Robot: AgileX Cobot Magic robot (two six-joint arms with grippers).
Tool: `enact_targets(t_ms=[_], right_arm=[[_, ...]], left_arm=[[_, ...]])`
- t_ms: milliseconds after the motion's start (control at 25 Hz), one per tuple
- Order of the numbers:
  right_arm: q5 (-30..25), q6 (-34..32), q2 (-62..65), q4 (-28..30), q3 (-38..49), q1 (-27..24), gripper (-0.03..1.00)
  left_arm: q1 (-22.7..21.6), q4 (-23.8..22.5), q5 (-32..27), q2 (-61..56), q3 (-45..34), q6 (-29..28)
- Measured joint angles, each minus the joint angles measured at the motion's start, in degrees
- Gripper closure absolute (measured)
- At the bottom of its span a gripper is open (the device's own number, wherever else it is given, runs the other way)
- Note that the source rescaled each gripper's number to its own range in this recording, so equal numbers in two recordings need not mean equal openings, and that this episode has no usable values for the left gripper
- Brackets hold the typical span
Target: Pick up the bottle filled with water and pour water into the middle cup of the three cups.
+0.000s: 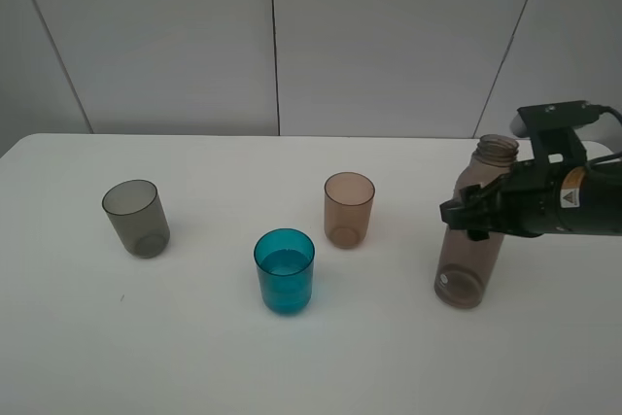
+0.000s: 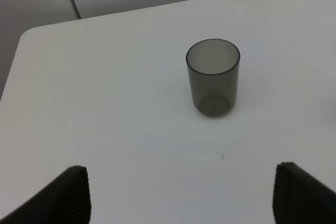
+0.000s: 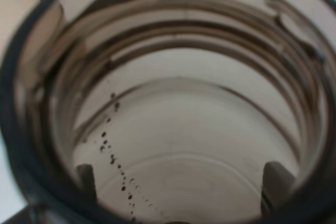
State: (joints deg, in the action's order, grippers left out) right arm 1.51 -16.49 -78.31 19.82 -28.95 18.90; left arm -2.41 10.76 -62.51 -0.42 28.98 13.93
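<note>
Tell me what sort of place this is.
Most likely a robot test bench rather than a home: a bare white table against plain grey wall panels, with only three cups and a bottle set out, the right gripper shut on the bottle.
</note>
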Motion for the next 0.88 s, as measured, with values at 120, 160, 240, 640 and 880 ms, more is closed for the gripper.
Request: enact_targets(t_ms=[120, 160, 240, 640, 880], right_arm=[[-0.15, 0.0, 1.96, -0.02, 0.0, 0.0, 0.87], [-0.15, 0.0, 2.38, -0.02, 0.0, 0.0, 0.84], [-0.21, 0.0, 2.91, -0.02, 0.0, 0.0, 0.82], [-2.84, 0.0, 2.97, -1.44, 0.0, 0.05, 0.21], [-5.39, 0.0, 2.97, -2.22, 0.0, 1.46, 0.17]], left_arm=[[0.0, 0.0, 0.0, 0.0, 0.0, 0.0], [0.0, 0.0, 0.0, 0.0, 0.0, 0.0], [0.0, 0.0, 0.0, 0.0, 0.0, 0.0], [0.0, 0.0, 0.0, 0.0, 0.0, 0.0], [0.0, 0.0, 0.0, 0.0, 0.0, 0.0]])
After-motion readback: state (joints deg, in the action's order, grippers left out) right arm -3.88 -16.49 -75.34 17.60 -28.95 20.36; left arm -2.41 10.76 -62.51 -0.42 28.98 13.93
